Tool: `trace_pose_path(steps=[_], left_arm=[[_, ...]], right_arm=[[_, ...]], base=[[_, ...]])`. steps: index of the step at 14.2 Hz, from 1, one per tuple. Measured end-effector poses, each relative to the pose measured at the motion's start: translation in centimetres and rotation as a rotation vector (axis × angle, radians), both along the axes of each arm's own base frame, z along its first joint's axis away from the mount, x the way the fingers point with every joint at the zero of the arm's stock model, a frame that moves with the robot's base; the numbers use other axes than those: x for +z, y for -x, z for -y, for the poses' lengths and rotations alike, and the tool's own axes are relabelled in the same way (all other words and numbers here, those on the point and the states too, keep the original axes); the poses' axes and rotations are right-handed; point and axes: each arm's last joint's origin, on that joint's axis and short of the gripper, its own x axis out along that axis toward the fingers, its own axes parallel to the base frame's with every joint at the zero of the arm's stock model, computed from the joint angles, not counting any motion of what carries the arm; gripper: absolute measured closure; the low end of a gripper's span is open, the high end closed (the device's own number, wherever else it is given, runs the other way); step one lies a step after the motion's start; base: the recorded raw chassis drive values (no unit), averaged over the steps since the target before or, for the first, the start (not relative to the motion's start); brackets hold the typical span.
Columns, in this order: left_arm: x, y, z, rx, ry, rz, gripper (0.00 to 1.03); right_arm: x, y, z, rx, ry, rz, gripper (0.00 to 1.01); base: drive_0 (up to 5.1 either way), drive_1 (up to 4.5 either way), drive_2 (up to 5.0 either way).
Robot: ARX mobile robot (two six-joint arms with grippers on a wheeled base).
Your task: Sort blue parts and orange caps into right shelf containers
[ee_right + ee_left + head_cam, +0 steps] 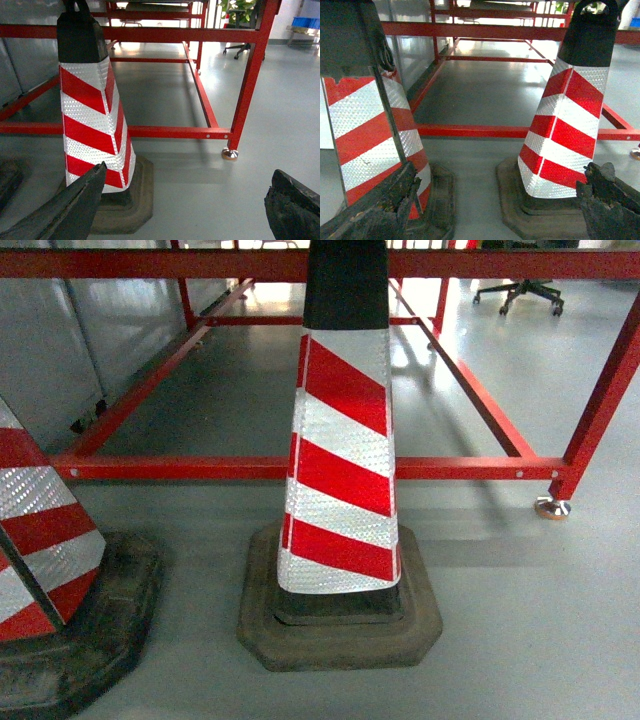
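The robot looks down at a grey floor with two red-and-white traffic cones (340, 460) before a low red steel frame (300, 468). No blue parts or orange caps are in view, and the shelf with blue containers is far off, so sorting seems not yet begun; next it likely must drive to reach it. The left end effector (490, 210) and right end effector (185, 210) are both spread wide, holding nothing.

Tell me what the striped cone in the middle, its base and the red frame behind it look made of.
The cone: probably plastic, wrapped in red and white reflective sheeting with a glittering, beaded texture. Its base: likely heavy rubber, matte, dark and scuffed. The red frame: seemingly painted square metal tubing, smooth and slightly glossy.
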Motion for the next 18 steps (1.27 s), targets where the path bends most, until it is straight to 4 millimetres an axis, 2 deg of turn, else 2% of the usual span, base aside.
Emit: trace_pose_path(steps=[18], left_arm=[[0.00,0.00,0.00,0.000,0.000,0.000,0.05]], right_arm=[[0.00,0.00,0.00,0.000,0.000,0.000,0.03]], base=[[0.0,0.00,0.0]])
